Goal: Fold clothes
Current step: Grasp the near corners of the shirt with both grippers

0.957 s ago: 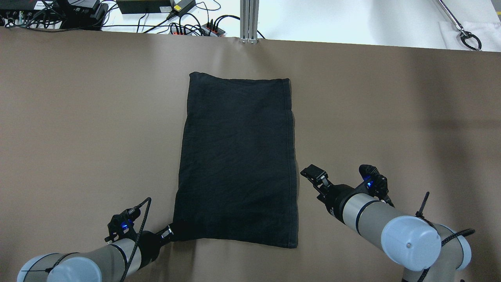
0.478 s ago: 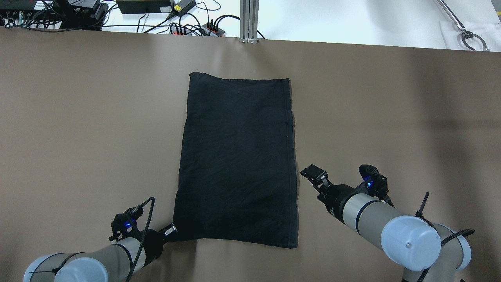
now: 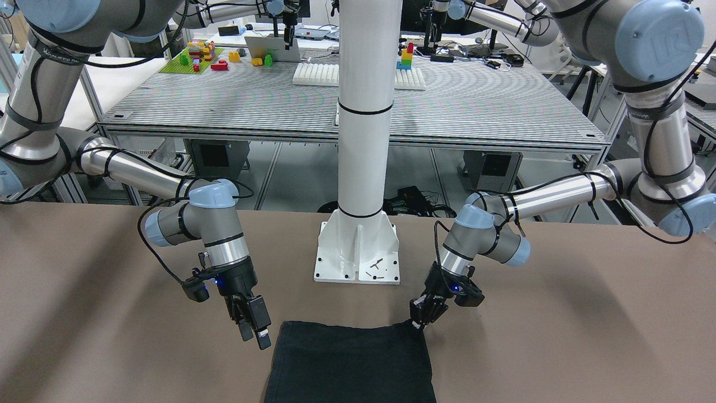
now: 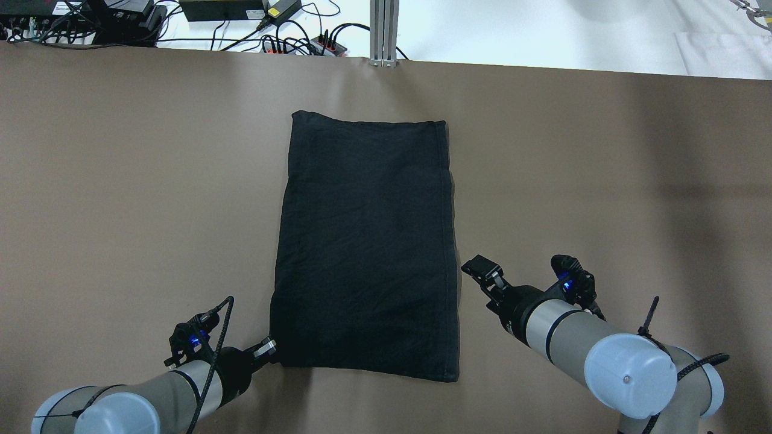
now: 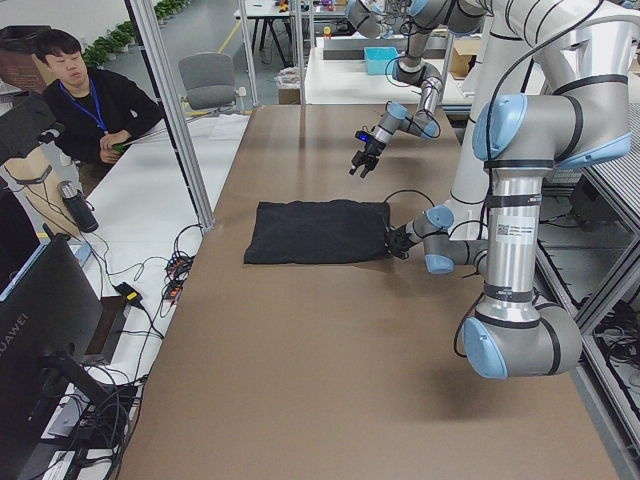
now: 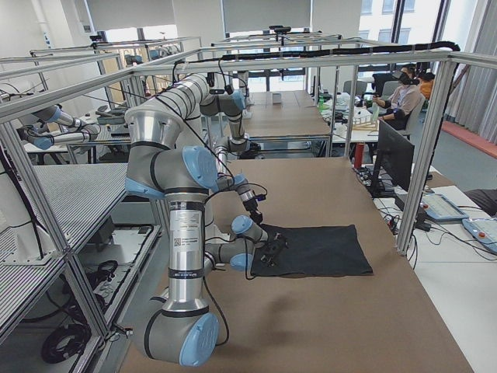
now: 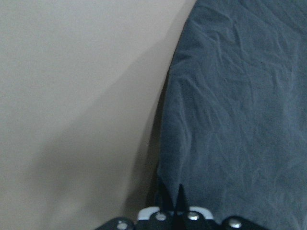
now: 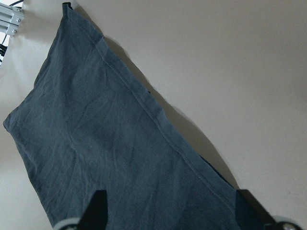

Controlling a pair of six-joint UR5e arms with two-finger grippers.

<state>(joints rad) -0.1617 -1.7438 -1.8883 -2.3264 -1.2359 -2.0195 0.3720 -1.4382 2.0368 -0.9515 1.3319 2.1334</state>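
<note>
Early yet: pinching cloth (image 4: 365,247) corner at desk's (image 4: 120,211) near edge with left gripper (image 4: 269,348), holding right gripper (image 4: 476,268) spread; next, probably grab the other near corner.

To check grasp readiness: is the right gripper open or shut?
Open: the right gripper holds nothing; its fingers stand apart beside the black cloth.

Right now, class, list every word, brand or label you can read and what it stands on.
"HUAWEI": monitor bezel.
"UR": blue joint cap, faint.
White sticker on left arm's column: too small.
Black cloth: no print.
</note>
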